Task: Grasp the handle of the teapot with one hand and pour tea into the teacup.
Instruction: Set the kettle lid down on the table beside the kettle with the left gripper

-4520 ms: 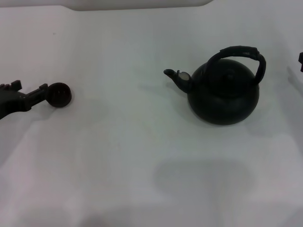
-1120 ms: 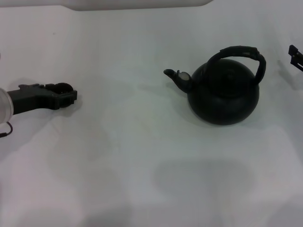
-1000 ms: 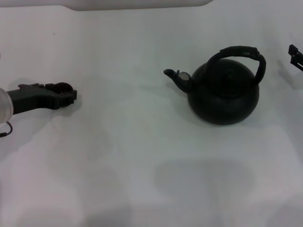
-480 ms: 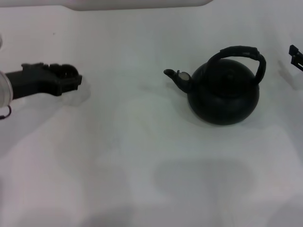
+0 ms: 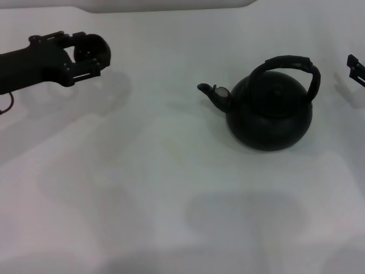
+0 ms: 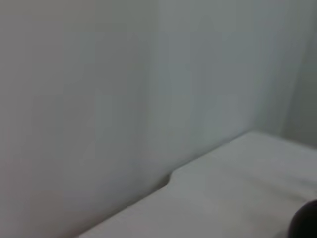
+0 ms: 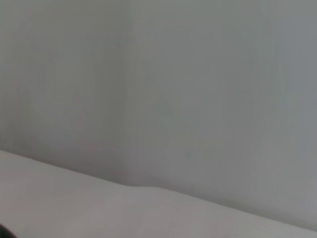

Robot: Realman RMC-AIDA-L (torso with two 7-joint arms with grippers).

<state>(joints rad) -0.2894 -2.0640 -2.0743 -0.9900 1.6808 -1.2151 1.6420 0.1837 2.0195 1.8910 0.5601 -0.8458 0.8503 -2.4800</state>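
Teacup (image 5: 90, 48) in left pincer (image 5: 94, 54), far left of teapot (image 5: 269, 113).

**Matte black arms, one cable**

The left arm (image 5: 28, 63) is a long matte black limb, blocky and angular, entering the head view at about ten o'clock. Its left gripper (image 5: 91, 54) is black too, built of flat bracket-like plates with small studs or screws along the upper edge. A thin dark cable (image 5: 7, 101) loops beneath the arm. At three o'clock only a small black angular piece of the right gripper (image 5: 356, 67) shows.
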